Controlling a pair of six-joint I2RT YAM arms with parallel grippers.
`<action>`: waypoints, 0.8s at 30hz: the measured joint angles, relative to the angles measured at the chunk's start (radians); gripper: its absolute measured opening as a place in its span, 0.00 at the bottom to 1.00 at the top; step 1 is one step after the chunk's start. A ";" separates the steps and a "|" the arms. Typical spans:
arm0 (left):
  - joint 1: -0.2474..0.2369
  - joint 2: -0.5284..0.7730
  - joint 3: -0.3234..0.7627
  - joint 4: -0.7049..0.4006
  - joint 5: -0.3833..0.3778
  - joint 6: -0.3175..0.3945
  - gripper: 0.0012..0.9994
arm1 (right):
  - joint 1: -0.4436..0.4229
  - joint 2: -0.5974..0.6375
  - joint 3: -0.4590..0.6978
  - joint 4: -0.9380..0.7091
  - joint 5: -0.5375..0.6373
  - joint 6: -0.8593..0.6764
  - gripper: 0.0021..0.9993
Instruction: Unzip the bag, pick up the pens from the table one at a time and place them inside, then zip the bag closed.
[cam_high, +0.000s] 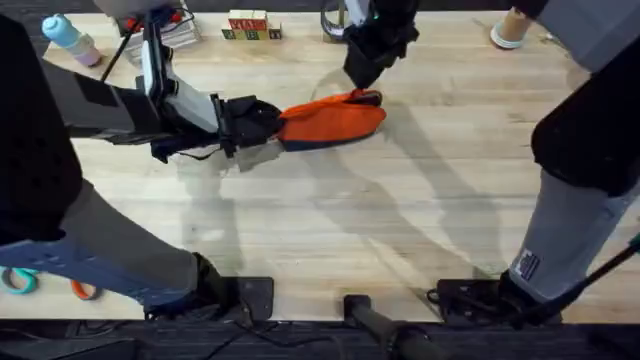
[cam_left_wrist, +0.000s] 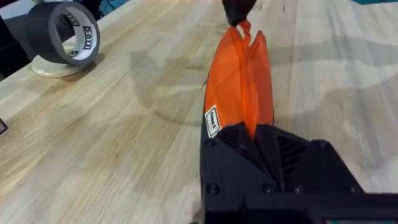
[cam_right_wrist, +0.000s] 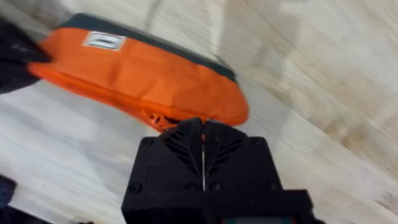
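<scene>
The orange bag (cam_high: 335, 118) with its navy base lies across the far middle of the table (cam_high: 400, 230). My left gripper (cam_high: 272, 126) is shut on the bag's left end, its black fingers (cam_left_wrist: 239, 149) pinching the fabric (cam_left_wrist: 239, 81). My right gripper (cam_high: 364, 84) stands over the bag's right end, shut on the small orange zipper pull (cam_left_wrist: 243, 29), which it holds slightly raised. In the right wrist view the closed fingers (cam_right_wrist: 180, 149) sit just off the bag (cam_right_wrist: 143, 68) by the zipper line (cam_right_wrist: 155, 118). The pens are out of view.
A roll of black tape (cam_left_wrist: 62, 34) on a pale disc stands at the back of the table. Wooden letter blocks (cam_high: 250, 26) and a blue-capped bottle (cam_high: 68, 38) are at the far left, a cup (cam_high: 510, 30) at the far right. Teal and orange rings lie near the front left.
</scene>
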 joint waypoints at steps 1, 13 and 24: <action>0.000 0.000 0.000 0.000 0.000 0.000 0.04 | -0.007 0.000 0.000 -0.002 0.007 0.000 0.03; 0.001 0.000 0.000 0.000 0.000 0.000 0.04 | -0.098 0.000 0.000 -0.053 0.048 0.000 0.03; 0.001 0.000 0.000 0.000 -0.001 0.000 0.04 | -0.153 0.000 0.002 -0.056 0.084 0.000 0.03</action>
